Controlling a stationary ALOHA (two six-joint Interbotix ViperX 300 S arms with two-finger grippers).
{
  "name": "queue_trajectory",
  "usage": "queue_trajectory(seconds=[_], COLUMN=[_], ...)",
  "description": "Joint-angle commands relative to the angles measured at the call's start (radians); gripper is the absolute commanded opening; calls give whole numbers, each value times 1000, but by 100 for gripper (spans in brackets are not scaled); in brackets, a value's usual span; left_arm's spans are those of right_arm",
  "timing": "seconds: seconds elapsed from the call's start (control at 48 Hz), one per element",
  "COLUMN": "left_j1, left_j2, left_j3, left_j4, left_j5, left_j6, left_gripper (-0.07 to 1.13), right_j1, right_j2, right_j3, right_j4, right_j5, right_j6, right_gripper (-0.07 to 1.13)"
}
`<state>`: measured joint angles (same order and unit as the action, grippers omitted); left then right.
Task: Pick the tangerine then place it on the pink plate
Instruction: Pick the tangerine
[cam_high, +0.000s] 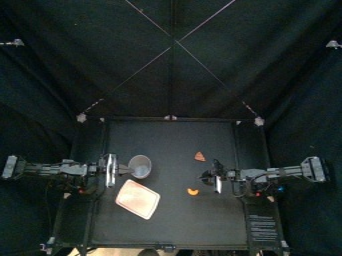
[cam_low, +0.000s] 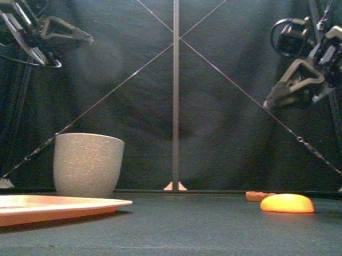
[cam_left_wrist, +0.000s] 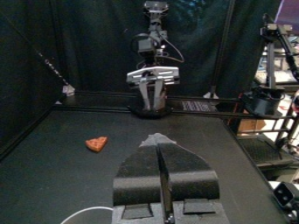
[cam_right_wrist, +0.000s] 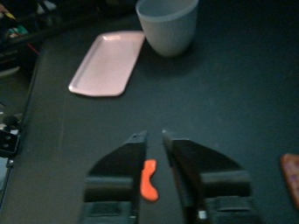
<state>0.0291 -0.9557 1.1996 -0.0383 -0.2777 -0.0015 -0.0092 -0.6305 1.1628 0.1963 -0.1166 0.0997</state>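
The tangerine, a small orange segment, lies on the table right of the middle; in the front view the tangerine sits low at the right. The pink plate lies flat at the left front, also seen as the plate from the right wrist. My right gripper hangs high above the table, just right of the fruit. Its jaws are slightly apart, and the tangerine shows through the gap below them. My left gripper is shut and empty, raised at the left.
A tall grey speckled cup stands behind the plate, near the left gripper. An orange wedge toy lies behind the tangerine, also visible as the wedge from the left wrist.
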Motion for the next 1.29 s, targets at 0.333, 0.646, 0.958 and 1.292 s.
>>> queue_trajectory(seconds=[0.333,0.646,0.958,1.292], left_j1=[43,44,43,41], left_j2=[5,5,5,5], left_j3=[-14,-5,3,17], left_j4=[-3,-3,-3,-3], left_j5=[-3,-3,-3,-5], left_j6=[2,2,2,-2], left_gripper=[9,9,9,9], right_j1=[126,144,141,141], right_j2=[353,555,601,606], right_j3=[-120,-229,-242,-230], right_j4=[5,-64,-80,-77], right_j5=[89,137,192,238], right_j6=[17,17,20,18], right_gripper=[102,101,100,66])
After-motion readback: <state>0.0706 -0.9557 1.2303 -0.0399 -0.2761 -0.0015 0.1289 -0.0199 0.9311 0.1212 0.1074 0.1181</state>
